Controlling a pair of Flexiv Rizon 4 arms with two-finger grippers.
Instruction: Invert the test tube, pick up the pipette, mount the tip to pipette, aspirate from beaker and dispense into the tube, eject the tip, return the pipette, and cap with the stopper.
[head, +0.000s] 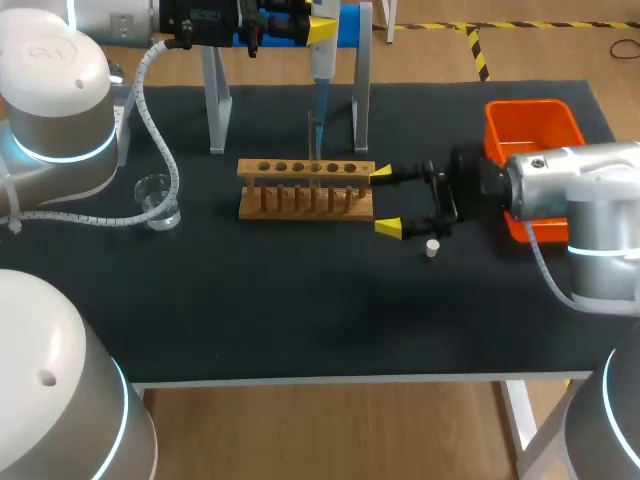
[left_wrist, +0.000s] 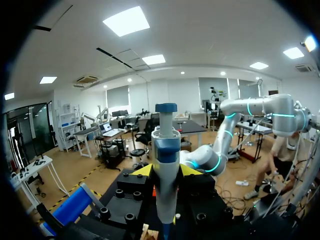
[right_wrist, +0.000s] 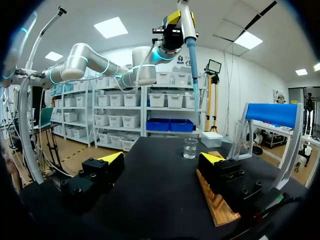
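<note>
Above the rack (head: 305, 188), left tool (left_wrist: 165, 171) grips the pipette (head: 320, 75) while right tool (head: 386, 200) gapes.

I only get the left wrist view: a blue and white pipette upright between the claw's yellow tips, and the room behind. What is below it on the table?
Observer: The blue tip of the pipette points down at a wooden rack, close by a test tube standing in it.
Operator: Where is the other claw?
Observer: The right claw is open at the rack's right end.
Operator: Any stopper around?
Observer: A white stopper lies on the black table beside that claw.
</note>
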